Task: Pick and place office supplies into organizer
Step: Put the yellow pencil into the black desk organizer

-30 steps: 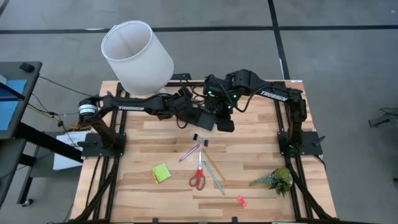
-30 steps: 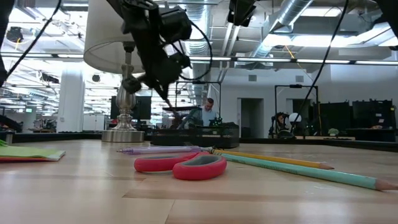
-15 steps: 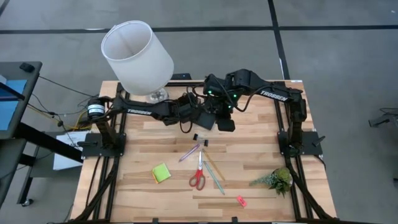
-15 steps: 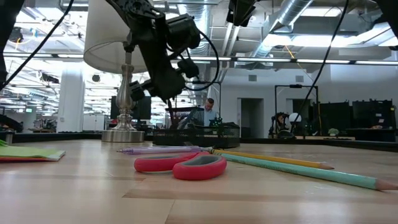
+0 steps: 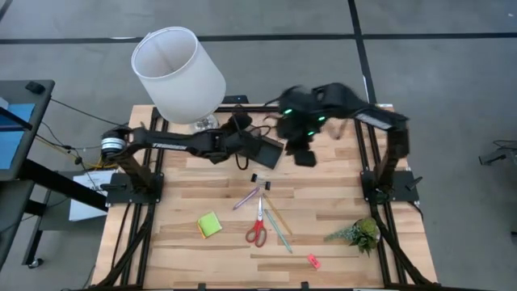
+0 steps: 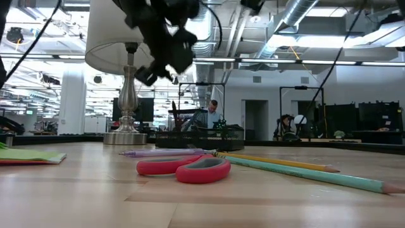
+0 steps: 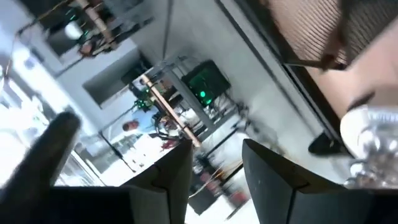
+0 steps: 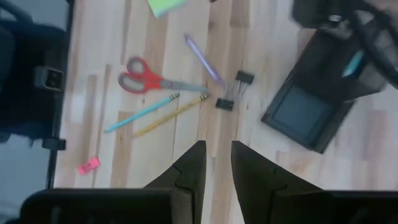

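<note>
Black plastic organizer [image 5: 264, 151], wood table [image 5: 323, 198].

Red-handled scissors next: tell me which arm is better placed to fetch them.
Probably right. The right gripper hangs above the table with the red-handled scissors in its wrist view, while the left gripper points away into the room.

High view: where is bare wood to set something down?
Free: the strip between the lime-green sticky-note pad and the table's left frame, and the patch between the small pink-red piece and red-handled scissors. Crowded: around the scissors, pencils and black plastic organizer.
</note>
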Robot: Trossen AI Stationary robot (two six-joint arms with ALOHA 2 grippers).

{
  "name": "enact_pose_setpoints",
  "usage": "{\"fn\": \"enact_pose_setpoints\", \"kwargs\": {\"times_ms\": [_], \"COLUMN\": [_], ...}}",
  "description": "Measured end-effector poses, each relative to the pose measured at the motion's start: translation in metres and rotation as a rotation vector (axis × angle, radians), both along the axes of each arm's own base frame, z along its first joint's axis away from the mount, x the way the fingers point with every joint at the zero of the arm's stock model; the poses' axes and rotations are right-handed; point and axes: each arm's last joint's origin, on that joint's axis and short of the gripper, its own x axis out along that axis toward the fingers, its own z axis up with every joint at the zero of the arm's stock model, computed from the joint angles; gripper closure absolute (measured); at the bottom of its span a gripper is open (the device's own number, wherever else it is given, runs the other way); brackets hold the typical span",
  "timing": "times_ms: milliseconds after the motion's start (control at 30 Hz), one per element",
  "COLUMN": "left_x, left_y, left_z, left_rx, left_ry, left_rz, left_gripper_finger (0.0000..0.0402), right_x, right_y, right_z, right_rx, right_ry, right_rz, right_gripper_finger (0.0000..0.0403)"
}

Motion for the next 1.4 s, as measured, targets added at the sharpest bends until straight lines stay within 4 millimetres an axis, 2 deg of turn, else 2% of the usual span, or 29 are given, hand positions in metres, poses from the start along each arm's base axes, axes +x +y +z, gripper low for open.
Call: {"fn": "enact_pose_setpoints", "kwargs": {"times_ms": [167,267,400,500,567,667,800,967,1067,1200,1400], "left_x": [-0.025,-0.051,-0.091,-0.119,-0.133,-0.149,-0.164,-0.171,-0.171,-0.17,-0.17], "left_y": [-0.015,-0.023,-0.035,-0.045,-0.054,-0.067,-0.085,-0.103,-0.109,-0.113,-0.113], "left_z": [0.045,0.07,0.093,0.099,0.094,0.076,0.04,-0.006,-0.028,-0.046,-0.049], "left_rx": [-0.066,-0.249,-0.713,-1.05,-1.167,-1.231,-1.221,-1.254,-1.285,-1.311,-1.313], "left_ry": [-0.384,-0.659,-0.935,-0.982,-0.967,-0.98,-1.041,-1.18,-1.243,-1.308,-1.352], "left_rz": [0.056,0.071,0.092,0.129,0.119,0.142,0.165,0.133,0.104,0.079,0.073], "left_gripper_finger": [0.0269,0.0269,0.0269,0.0269,0.0269,0.027,0.027,0.027,0.027,0.027,0.027], "right_x": [-0.044,-0.054,-0.058,-0.062,-0.067,-0.076,-0.088,-0.108,-0.114,-0.114,-0.093], "right_y": [0.008,0.023,0.043,0.054,0.059,0.066,0.079,0.105,0.125,0.152,0.192], "right_z": [0.038,0.04,0.003,-0.036,-0.068,-0.115,-0.171,-0.231,-0.252,-0.266,-0.285], "right_rx": [-0.006,-0.029,-0.032,-0.016,-0.009,-0.011,0.005,0.034,0.017,-0.044,-0.148], "right_ry": [-0.165,-0.276,-0.298,-0.362,-0.401,-0.485,-0.634,-0.638,-0.663,-0.742,-0.84], "right_rz": [-0.058,-0.019,0.08,0.065,0.027,-0.096,-0.342,-0.587,-0.704,-0.801,-0.86], "right_gripper_finger": [0.0333,0.0333,0.0333,0.0333,0.0333,0.0333,0.0333,0.0333,0.0333,0.0333,0.0333]}}
